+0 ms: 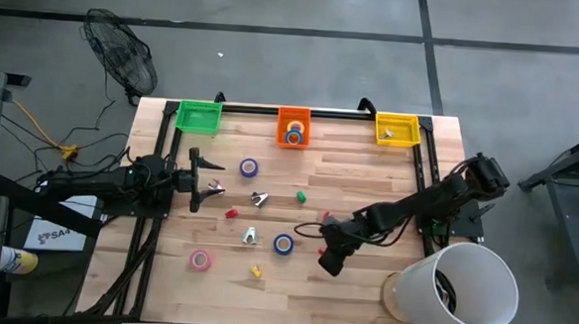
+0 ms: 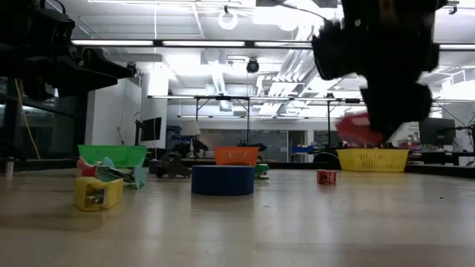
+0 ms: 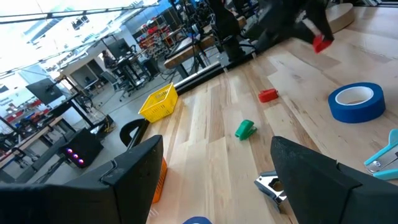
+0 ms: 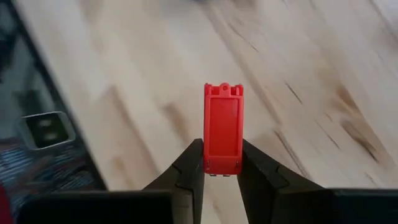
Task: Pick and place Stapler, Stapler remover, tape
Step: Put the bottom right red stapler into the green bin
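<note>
My right gripper hangs over the near-right part of the table, shut on a small red stapler, which also shows red below the fingers in the low view. My left gripper waits open at the table's left, next to a metal staple remover. Tape rolls lie flat on the wood: purple, blue and pink. Two more rolls sit in the orange bin. More staple removers lie mid-table. My right gripper pinches the red stapler between its two fingers, one pad on each long side at one end. The rest of the body sticks out past the fingertips, along the fingers. The stapler is lifted clear of the table.
Green bin, orange bin and yellow bin line the far edge. Small green, red and yellow staplers lie scattered. A white bucket stands at the near-right corner. Bare wood lies between the right gripper and the yellow bin.
</note>
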Controlling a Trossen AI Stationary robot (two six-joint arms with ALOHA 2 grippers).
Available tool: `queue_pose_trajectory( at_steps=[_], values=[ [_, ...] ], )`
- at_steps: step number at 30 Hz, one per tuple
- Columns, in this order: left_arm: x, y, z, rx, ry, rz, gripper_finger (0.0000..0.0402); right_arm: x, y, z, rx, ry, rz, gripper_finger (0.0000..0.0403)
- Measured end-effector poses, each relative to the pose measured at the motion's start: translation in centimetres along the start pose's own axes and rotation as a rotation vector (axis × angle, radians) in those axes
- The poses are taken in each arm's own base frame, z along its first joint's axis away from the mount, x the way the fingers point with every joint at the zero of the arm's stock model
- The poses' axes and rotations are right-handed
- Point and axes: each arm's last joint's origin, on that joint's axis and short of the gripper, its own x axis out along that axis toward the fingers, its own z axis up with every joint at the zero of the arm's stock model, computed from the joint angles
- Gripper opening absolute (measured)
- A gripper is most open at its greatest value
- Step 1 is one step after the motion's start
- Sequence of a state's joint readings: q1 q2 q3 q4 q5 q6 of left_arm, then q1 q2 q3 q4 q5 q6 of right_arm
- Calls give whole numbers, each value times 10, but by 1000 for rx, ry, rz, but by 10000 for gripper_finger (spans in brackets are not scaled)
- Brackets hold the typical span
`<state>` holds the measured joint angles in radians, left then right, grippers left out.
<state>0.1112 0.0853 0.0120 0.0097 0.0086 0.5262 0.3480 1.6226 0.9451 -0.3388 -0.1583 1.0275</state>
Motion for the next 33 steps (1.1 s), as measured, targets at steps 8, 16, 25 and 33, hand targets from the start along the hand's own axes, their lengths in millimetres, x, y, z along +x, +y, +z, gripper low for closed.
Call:
queue_pose_trajectory(
  at_steps=[8,16,25,33],
  values=[
    [0,0,0,0,0,0,294,-20,3,11,-79,-125,35,67],
    [0,5,4,-20,-21,85,294,-35,4,29,-126,-230,119,67],
    [-5,18,27,-365,-225,171,294,-44,8,49,-149,-363,220,67],
    [-7,21,32,-668,-312,142,294,-54,10,68,-208,-527,278,67]
  ],
)
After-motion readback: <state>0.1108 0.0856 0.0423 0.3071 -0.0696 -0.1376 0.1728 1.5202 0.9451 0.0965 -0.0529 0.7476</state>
